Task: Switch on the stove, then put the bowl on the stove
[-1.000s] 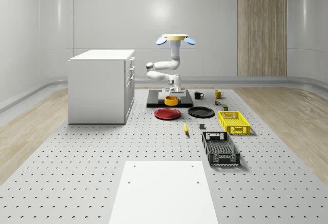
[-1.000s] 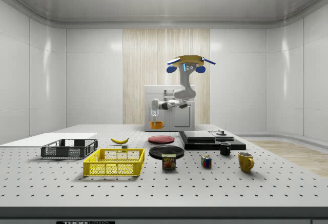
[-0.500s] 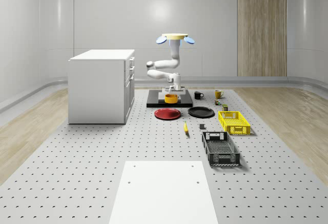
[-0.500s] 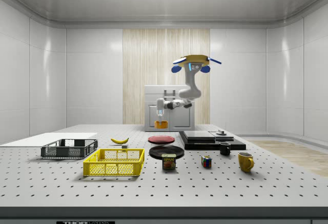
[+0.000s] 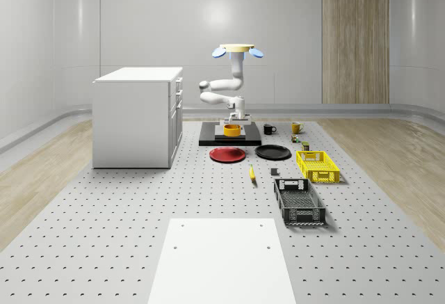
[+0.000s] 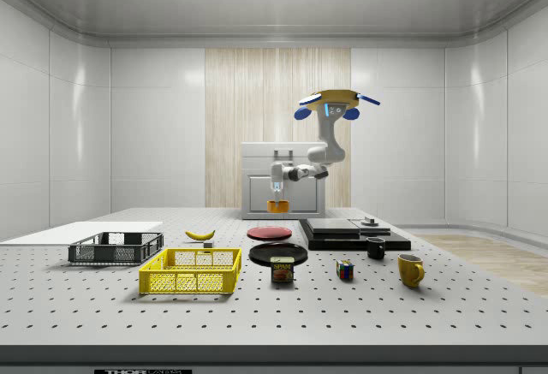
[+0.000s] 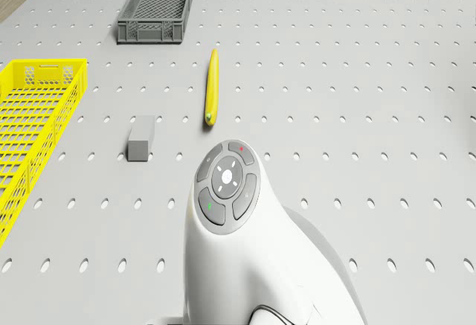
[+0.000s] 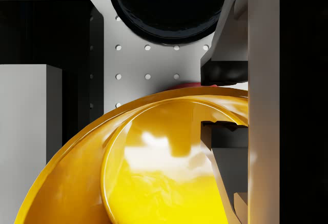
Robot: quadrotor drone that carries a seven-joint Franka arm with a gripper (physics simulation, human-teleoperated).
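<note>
The gripper (image 8: 225,103) is clamped on the rim of the orange bowl (image 5: 232,130), carried in the air beside the stove (image 6: 347,233) (switch state unclear). The drone (image 6: 336,100) hovers above; placing remains.

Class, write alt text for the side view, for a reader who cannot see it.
A drone hovers above the table, its arm reaching down so the gripper holds an orange bowl in the air, short of the black stove. In front lie a yellow basket, a black crate and a banana.
</note>
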